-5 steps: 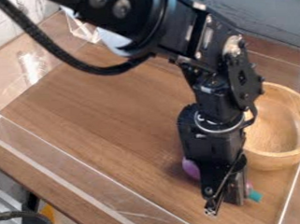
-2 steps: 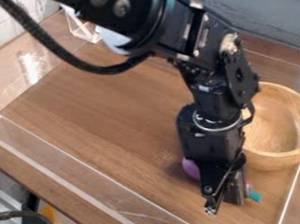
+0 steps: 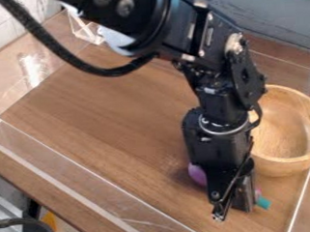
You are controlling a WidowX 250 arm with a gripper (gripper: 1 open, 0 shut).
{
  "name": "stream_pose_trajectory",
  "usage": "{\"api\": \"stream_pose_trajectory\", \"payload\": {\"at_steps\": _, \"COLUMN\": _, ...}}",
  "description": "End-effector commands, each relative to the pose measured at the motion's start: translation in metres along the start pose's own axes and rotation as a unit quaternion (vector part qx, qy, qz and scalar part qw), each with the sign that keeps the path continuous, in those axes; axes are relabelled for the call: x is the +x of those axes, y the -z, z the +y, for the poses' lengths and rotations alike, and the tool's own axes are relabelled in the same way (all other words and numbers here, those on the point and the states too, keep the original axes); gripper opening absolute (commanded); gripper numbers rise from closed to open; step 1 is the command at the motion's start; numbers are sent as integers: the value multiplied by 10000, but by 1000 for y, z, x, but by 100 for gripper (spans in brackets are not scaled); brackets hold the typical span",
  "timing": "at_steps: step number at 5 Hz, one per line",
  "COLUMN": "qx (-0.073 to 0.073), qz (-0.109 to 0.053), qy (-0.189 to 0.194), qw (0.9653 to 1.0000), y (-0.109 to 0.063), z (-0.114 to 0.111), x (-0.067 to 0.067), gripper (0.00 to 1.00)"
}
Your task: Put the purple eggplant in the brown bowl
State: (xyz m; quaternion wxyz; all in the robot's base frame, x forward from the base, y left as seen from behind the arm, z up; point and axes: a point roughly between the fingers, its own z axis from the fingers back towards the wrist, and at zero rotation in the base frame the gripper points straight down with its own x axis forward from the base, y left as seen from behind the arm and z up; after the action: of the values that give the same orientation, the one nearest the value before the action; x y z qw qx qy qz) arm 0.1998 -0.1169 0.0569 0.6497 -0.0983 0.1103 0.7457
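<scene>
Gripper: clenched, fingers pointing down across the eggplant's middle, to the camera side of the bowl. Whether they truly pinch it cannot be told; the fingers hide the contact.
Change, last second: slight. Fingers have shifted a little, and the purple patch seen beside the teal tip is still showing. No lift apparent.
Meaning for task: probably the grasping stage, transfer still to come. Hold unconfirmed until the eggplant rises with the fingers.
Purple eggplant: low beside the bowl, on its camera side, outside it. Rounded, glossy purple end shows left of the fingers; teal stem tip pokes out on the right. Middle hidden.
Brown bowl: light-brown wood, thick rim, upright, open top; eggplant not in it.
Wooden table: under the bowl, extending widely to its left in view.
Next move, judged: raise clear of the bowl's rim, carry over its opening, release.
Risk, judged: smooth rounded skin could slip; a low carry could knock the rim.
</scene>
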Motion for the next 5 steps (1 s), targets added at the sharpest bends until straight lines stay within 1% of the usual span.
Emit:
{"api": "stream_pose_trajectory", "payload": {"at_steps": 1, "qx": -52, "qz": 89, "qy": -48, "qw": 9999, "y": -3, "z": -2, "x": 0, "gripper": 0}}
{"api": "stream_pose_trajectory", "payload": {"at_steps": 5, "qx": 21, "qz": 201, "qy": -161, "qw": 9997, "y": -2, "z": 0, "x": 3, "gripper": 0}}
